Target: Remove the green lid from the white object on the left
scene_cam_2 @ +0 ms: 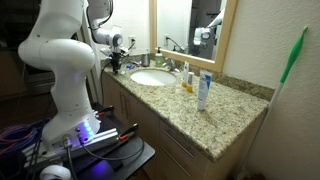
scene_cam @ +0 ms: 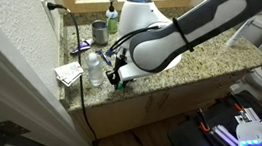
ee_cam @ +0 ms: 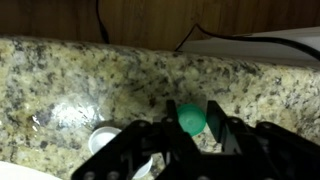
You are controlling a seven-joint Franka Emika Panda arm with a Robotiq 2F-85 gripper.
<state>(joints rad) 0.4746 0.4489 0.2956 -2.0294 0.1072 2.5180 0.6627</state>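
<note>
In the wrist view the green lid [ee_cam: 190,118], a small round teal cap, sits between my gripper's [ee_cam: 191,122] two black fingers, which are open around it. The white object [ee_cam: 103,138], a short round white container, stands on the granite counter to the lower left, apart from the lid and partly hidden by the gripper body. In an exterior view my gripper [scene_cam: 118,75] hangs low over the counter's front left part with a speck of green at its tips. In an exterior view [scene_cam_2: 118,62] the arm hides the container.
A clear plastic bottle [scene_cam: 93,66] stands just beside the gripper, with white paper [scene_cam: 69,72] near the counter edge. A grey-green cup [scene_cam: 98,29] and a black-topped bottle [scene_cam: 111,18] stand behind. The white sink basin [scene_cam_2: 152,77], small bottles [scene_cam_2: 185,78] and a tube [scene_cam_2: 203,90] also show.
</note>
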